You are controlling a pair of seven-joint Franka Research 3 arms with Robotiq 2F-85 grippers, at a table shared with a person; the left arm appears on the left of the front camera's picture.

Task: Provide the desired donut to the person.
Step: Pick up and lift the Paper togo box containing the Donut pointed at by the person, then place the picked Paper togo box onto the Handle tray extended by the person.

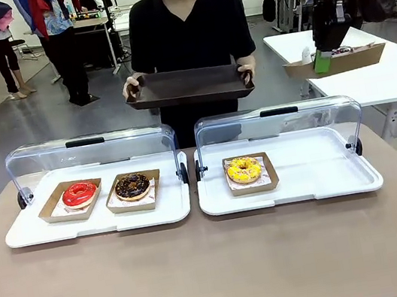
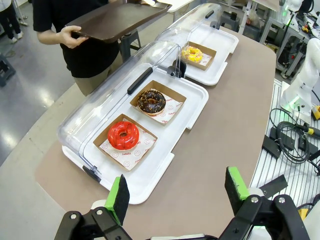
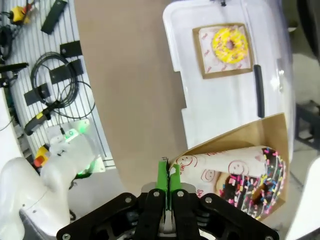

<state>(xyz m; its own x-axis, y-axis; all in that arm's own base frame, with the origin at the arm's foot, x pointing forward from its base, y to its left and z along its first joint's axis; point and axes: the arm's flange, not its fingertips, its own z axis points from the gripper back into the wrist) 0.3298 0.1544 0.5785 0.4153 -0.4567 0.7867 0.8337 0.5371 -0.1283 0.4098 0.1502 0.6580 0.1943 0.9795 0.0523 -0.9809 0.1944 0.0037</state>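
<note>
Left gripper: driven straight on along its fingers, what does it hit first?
Likely the white tray with the red donut. The left gripper is open, nothing in between. Depth is unclear; the tray's clear lid could come first.

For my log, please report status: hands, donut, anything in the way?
Left hand open, empty, above table. Right hand shut on cardboard tray holding sprinkled donut, held high. Person holds brown tray out. Nothing seen in the way.
</note>
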